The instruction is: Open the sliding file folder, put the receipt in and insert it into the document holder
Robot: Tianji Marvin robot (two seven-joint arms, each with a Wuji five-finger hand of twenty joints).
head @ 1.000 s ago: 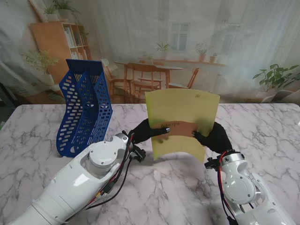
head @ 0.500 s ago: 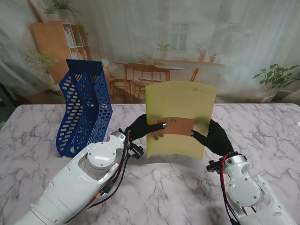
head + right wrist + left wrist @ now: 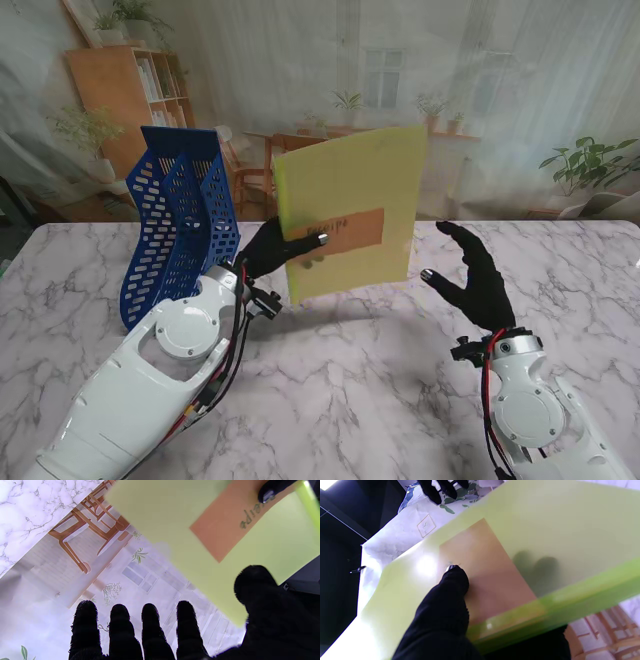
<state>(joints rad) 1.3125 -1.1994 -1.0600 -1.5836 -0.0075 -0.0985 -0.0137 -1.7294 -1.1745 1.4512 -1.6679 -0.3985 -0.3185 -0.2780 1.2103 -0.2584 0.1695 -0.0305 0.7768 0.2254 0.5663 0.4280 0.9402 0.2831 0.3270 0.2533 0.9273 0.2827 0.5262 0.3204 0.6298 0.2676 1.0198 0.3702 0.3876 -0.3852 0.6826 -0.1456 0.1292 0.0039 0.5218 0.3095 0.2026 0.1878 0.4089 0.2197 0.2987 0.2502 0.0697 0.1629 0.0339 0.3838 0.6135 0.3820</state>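
From the stand's view, one yellow-green file folder (image 3: 350,210) is held up clear of the marble table (image 3: 560,270), tilted, its lower edge well off the tabletop. The left hand (image 3: 272,250) pinches its left edge, thumb pressed on the front. One orange receipt (image 3: 340,233) shows through the folder, near that thumb. The right hand (image 3: 472,280) stands apart from the folder's right edge, fingers spread and holding nothing. One blue document holder (image 3: 180,235) stands at the far left of the table, just left of the left hand; a narrow gap lies between its right wall and the folder's left edge. Bare table lies open between the two arms and to the right.

In the left wrist view, the thumb (image 3: 452,580) rests on the folder (image 3: 545,525) over the receipt (image 3: 482,575); dark shapes of fingers show through from behind.

In the right wrist view, four fingers (image 3: 150,625) and the thumb are splayed with nothing between them; the folder (image 3: 170,517) with the receipt (image 3: 225,527) hangs beyond them, untouched.
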